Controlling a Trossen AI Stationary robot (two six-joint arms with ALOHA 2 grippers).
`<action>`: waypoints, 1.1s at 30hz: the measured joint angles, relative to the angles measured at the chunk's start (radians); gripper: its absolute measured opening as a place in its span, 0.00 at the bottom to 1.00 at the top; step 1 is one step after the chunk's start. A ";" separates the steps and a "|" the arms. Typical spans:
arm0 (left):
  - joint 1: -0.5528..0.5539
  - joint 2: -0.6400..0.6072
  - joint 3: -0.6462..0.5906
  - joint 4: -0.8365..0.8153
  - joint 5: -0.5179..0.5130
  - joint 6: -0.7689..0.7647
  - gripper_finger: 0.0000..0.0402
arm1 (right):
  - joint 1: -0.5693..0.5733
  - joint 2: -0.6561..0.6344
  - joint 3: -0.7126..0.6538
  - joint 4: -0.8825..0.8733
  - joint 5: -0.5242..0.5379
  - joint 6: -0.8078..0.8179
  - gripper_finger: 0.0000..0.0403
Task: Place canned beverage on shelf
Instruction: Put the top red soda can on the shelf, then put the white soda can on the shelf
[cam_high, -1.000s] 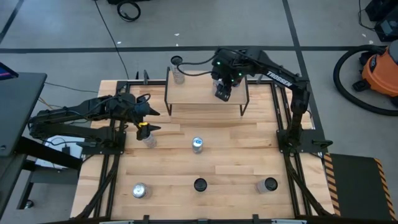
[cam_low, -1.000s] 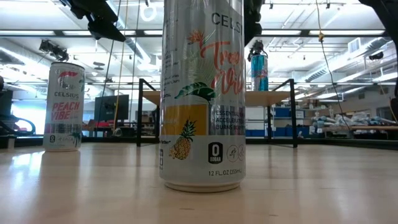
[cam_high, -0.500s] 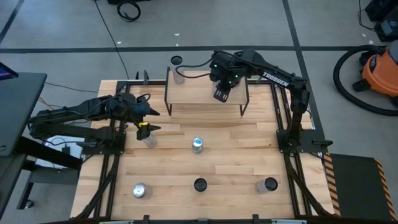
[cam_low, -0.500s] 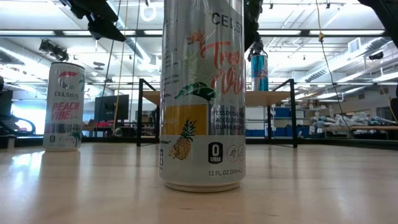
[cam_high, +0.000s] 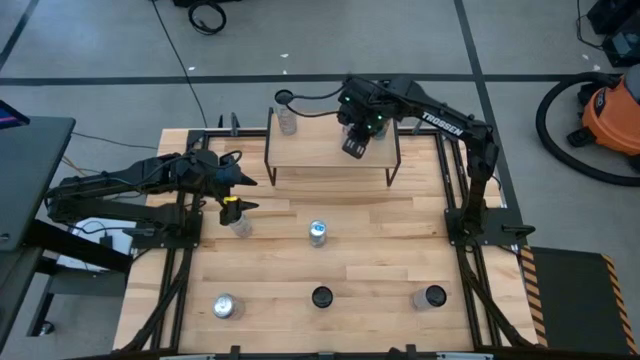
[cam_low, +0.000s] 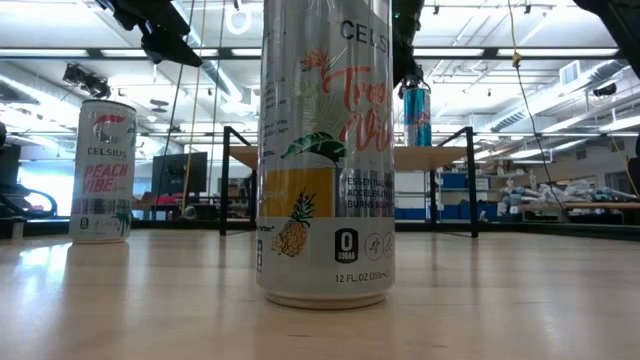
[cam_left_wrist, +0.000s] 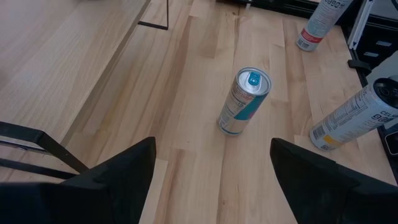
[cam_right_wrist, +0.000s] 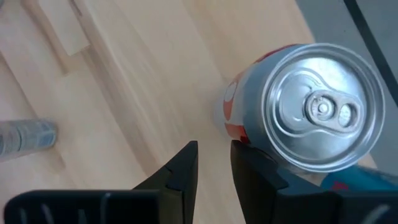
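Right wrist view, right gripper (cam_right_wrist: 214, 163) jaws nearly together, empty, beside can (cam_right_wrist: 298, 118) on shelf (cam_right_wrist: 143, 93)

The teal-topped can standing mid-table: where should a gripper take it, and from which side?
Grip the teal-topped can around its round wall near mid-height, one finger on each side, coming in level from the left gripper's side. The can stands upright with bare table around it, and the open left fingers probably span it.

The shelf (cam_high: 330, 150) stands at the far side of the surface, light plank top on thin black legs. A red-and-blue can (cam_low: 417, 113) stands upright on it, silver lid up.
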 joint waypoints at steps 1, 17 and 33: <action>0.000 0.000 0.000 0.000 0.000 0.000 0.79 | -0.004 0.000 0.000 0.009 0.000 -0.002 0.26; 0.000 0.000 0.000 0.000 0.000 0.000 0.79 | -0.010 -0.001 0.000 0.014 -0.031 -0.025 0.26; 0.000 0.000 0.000 0.000 0.000 -0.023 0.79 | 0.111 -0.003 0.082 -0.035 -0.034 -0.018 0.26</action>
